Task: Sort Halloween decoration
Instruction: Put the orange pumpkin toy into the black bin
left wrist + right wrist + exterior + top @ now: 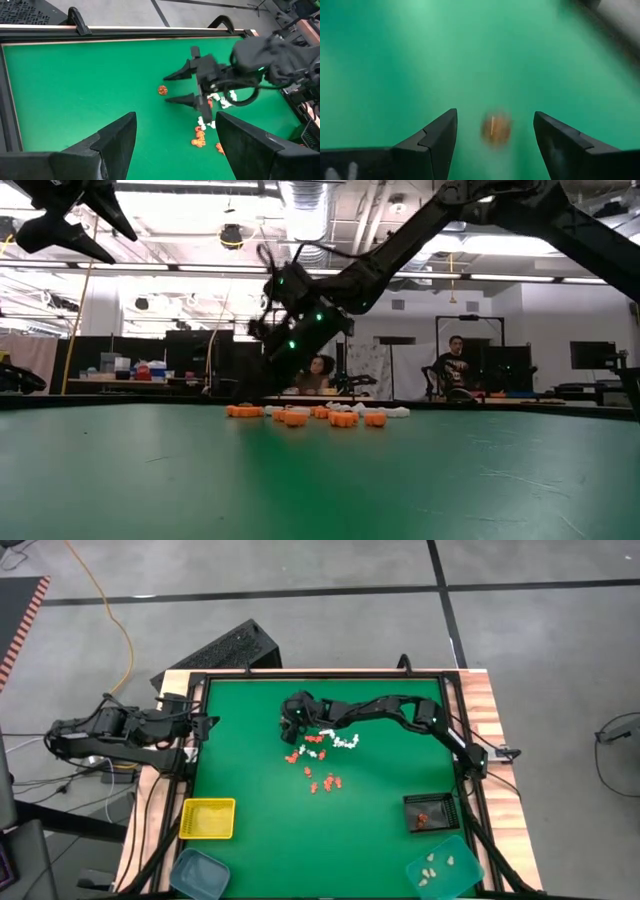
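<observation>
From above, the right gripper [291, 727] hangs spread over the green table [250, 770], beside scattered orange and white trinkets [322, 752]; the left gripper [207, 724] waits spread at the table's left edge.

In the right wrist view, one blurred orange trinket [496, 129] lies between the open fingers [437, 137], untouched.

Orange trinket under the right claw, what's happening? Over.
Right claw open, over lone orange trinket. Left claw open, waiting at table's left edge. Rest of trinkets loose mid-mat. Nothing blocking.
</observation>
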